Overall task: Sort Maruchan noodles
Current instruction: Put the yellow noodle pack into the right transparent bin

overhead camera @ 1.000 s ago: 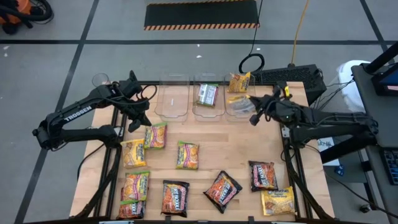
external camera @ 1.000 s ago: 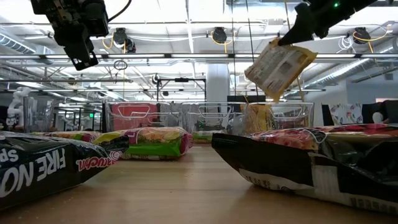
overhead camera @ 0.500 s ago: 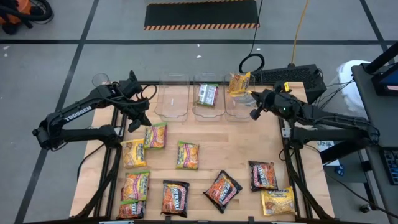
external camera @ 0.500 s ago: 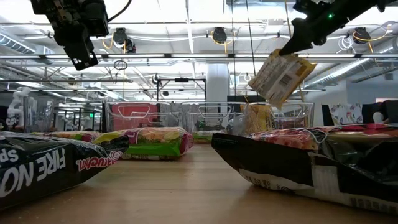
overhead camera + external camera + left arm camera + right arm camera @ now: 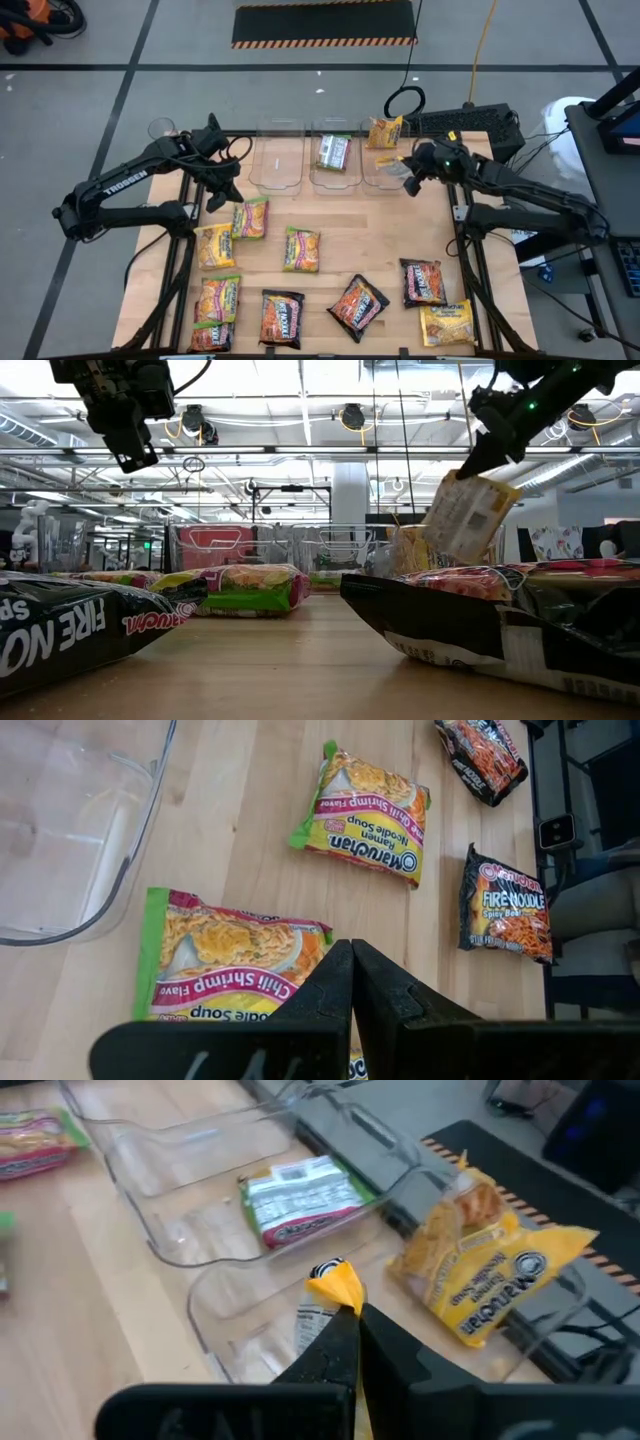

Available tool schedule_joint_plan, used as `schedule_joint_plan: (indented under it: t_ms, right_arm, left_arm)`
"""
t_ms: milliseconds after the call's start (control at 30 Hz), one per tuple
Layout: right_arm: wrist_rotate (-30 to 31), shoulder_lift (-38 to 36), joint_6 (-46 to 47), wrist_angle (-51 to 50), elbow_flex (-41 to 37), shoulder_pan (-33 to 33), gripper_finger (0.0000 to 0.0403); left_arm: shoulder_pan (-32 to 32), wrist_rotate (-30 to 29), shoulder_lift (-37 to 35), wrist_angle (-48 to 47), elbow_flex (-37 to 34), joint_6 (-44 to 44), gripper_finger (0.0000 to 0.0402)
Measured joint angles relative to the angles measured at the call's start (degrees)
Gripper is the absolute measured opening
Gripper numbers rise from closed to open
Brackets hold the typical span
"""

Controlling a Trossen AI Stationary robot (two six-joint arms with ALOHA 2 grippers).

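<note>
My right gripper [image 5: 470, 463] is shut on a yellow Maruchan packet [image 5: 470, 516] that hangs over the right clear bin [image 5: 372, 178]. A second yellow packet [image 5: 490, 1280] leans against that bin's far wall. In the middle bin [image 5: 335, 175] lies a green-edged packet [image 5: 333, 152]; the left bin [image 5: 278, 160] holds nothing I can see. My left gripper [image 5: 352, 965] is shut and empty, raised above a green-edged packet [image 5: 230, 960] near the table's left edge. More packets lie flat on the wood: green-edged [image 5: 301, 249], dark [image 5: 358, 306], yellow [image 5: 446, 323]. My right gripper pinches the yellow packet by an upper corner [image 5: 338, 1285] between its two fingers. The fingers slant down from the table's right side. The packet hangs tilted below them, clear of the table and just above the right bin's rim.
Several more packets lie along the table's left and near sides [image 5: 217, 298], [image 5: 282, 318], [image 5: 423, 282]. The three bins stand in a row at the far edge. A black box with cables [image 5: 465, 125] sits beyond the far right corner. Bare wood [image 5: 380, 235] lies mid-table.
My right gripper has swung a little toward the table's far edge and sunk, tipping further downward. The yellow packet stays pinched and now hangs lower, close over the right bin.
</note>
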Motion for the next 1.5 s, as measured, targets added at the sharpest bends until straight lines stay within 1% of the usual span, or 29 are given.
schedule_joint_plan:
  t_ms: [133,333,600,733,867,933,1000,1267,1400,1500]
  right_arm:
    - [-0.12,1.93,-0.78,-3.29,2.3,-1.67,0.0]
    - [-0.22,7.5,-6.86,-11.12,11.62,-4.2,0.0]
    - [-7.5,16.74,-14.19,-13.33,19.94,-9.39,0.0]
    - [-10.56,21.53,-17.37,-17.69,23.66,-11.74,0.0]
    - [-10.83,25.39,-20.82,-22.55,26.89,-13.41,0.0]
    - [-11.89,26.86,-22.21,-23.98,28.43,-14.29,0.0]
    - [-13.44,28.06,-23.73,-24.72,29.74,-15.15,0.0]
    - [-14.42,32.27,-29.55,-25.88,35.34,-17.99,0.0]
    - [-17.81,34.16,-32.14,-25.84,36.42,-19.64,0.0]
    - [-18.17,35.77,-33.8,-26.21,36.44,-20.24,0.0]
  left_arm:
    - [0.0,0.0,0.0,0.32,0.0,0.0,0.0008]
    - [0.0,-0.01,-0.01,0.34,0.0,0.04,0.0008]
    - [0.0,0.01,-0.01,0.36,0.0,0.07,0.0008]
    - [0.0,0.0,-0.01,0.37,0.0,0.07,0.0008]
    - [0.0,0.01,-0.02,0.38,0.0,0.07,0.0008]
    - [0.0,0.01,-0.02,0.38,0.0,0.05,0.0008]
    - [0.0,-0.01,-0.02,0.37,0.0,0.05,0.0008]
    - [0.0,0.0,-0.01,0.38,0.0,0.04,0.0008]
    - [0.0,0.0,-0.01,0.38,0.0,0.04,0.0008]
    - [0.0,-0.01,-0.01,0.38,0.0,0.04,0.0008]
